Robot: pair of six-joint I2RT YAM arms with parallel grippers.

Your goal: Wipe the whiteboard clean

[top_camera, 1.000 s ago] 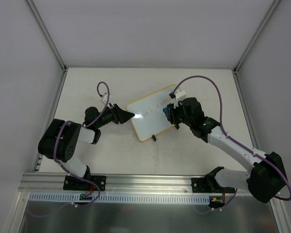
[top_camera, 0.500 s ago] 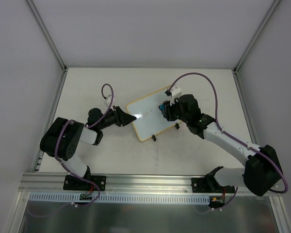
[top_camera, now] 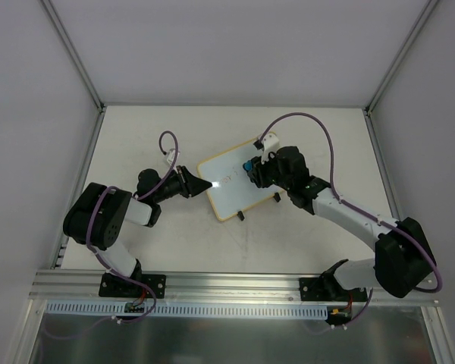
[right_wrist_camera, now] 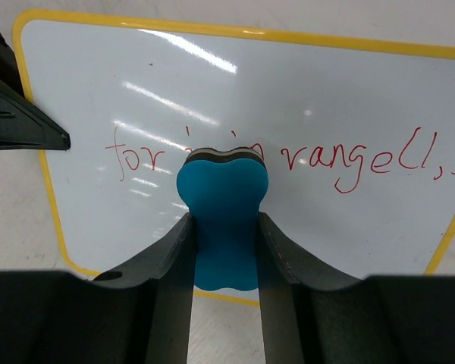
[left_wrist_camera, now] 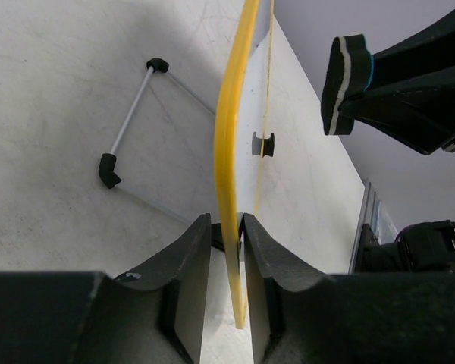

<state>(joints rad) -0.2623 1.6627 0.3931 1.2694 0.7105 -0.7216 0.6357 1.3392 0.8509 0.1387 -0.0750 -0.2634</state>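
The whiteboard, white with a yellow frame, lies tilted at mid table. Red handwriting runs across it in the right wrist view. My left gripper is shut on the board's left yellow edge, which shows edge-on in the left wrist view. My right gripper is shut on a blue eraser and holds it over the middle of the writing, above the board's upper right part. The eraser also shows in the top view and in the left wrist view.
Small black clips stick out from the board's near edge. A thin wire stand with black ends lies under the board. Grey walls and a metal frame surround the table. An aluminium rail runs along the near edge.
My right gripper has carried the eraser up and to the left across the board. My left gripper has closed on the board's left edge.
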